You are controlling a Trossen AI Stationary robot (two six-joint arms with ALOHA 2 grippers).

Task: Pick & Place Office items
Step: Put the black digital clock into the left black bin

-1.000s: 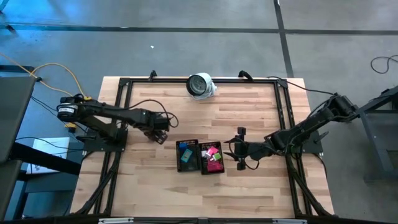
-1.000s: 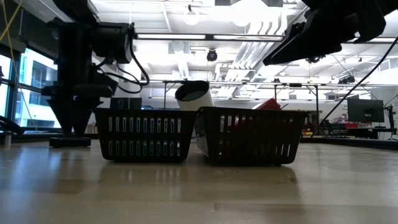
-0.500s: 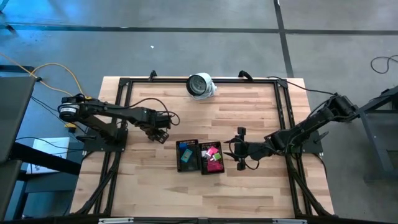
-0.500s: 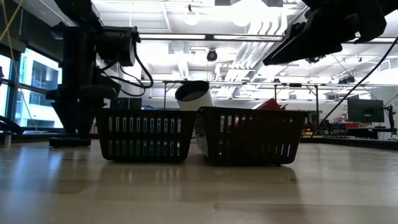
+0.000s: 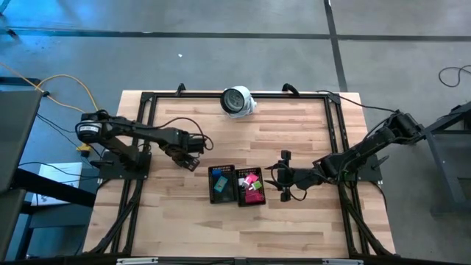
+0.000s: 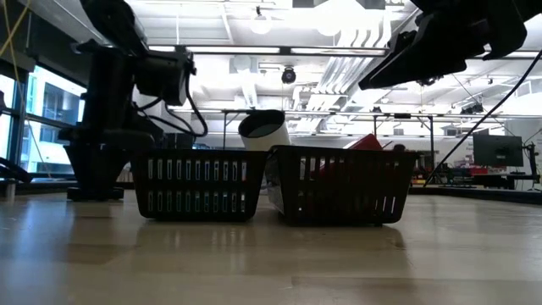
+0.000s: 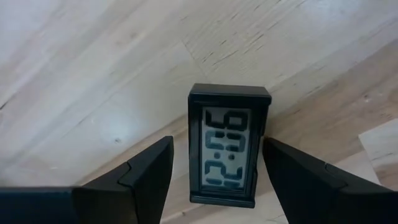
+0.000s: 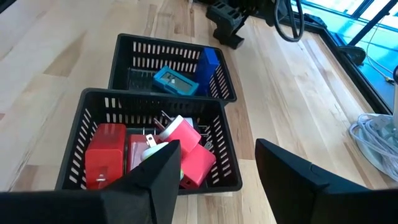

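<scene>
A small black digital clock (image 7: 229, 152) lies face up on the wooden table. My left gripper (image 7: 217, 180) points down over it, open, with one finger on either side of the clock; I see no touch. In the high view this gripper (image 5: 190, 157) is left of two black mesh trays. The near tray (image 8: 149, 98) holds red and pink pieces (image 8: 186, 149) and a white one (image 8: 152, 149). The far tray (image 8: 161, 43) holds blue pieces (image 8: 177, 81). My right gripper (image 8: 217, 186) hangs open and empty just right of the trays (image 5: 210, 184).
A round white-and-grey object (image 5: 237, 101) sits at the table's far edge. Black frame rails (image 5: 147, 132) run along the table's sides. Bare wood lies between the trays and the near edge.
My left gripper has sunk a little toward the table and shifted slightly toward the trays. The trays have not moved.
</scene>
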